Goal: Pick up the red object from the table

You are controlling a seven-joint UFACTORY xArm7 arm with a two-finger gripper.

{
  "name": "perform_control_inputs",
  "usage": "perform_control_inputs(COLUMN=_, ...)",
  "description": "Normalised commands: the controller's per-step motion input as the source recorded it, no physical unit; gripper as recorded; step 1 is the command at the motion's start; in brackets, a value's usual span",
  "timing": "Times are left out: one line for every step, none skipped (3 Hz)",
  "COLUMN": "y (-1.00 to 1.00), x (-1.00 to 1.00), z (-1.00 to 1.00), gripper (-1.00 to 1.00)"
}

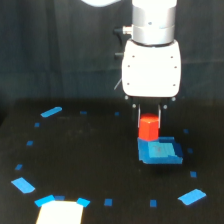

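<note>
Exterior view: xArm's white gripper [149, 116] hangs over the table [80, 150], fingers pointing straight down. The red object [148, 128] sits right between/below the fingertips, its top touching or just under them; thin dark fingers [139, 114] flank its upper part on both sides. Can't tell for sure whether the jaws are clamped on it or just around it — too blurry at the tips. Red object's base sits at the top edge of a blue block [159, 150], which lies directly below the gripper & a bit toward the view's right; whether red rests on the blue or is lifted just clear, can't tell. Small blue tape marks [51, 111] scattered in a rough ring around the gripper, well apart from it. White patch [59, 213] at the table's near edge, far below-left of the gripper. Dark curtain [55, 50] behind.
</note>
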Motion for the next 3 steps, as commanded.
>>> perform_control_inputs(y=0.3, x=-0.03, z=1.0, gripper=-0.53)
perform_control_inputs(y=-1.0, x=-0.28, z=1.0, gripper=-0.64)
perform_control_inputs(y=-0.36, x=-0.42, z=0.85, gripper=-1.0)
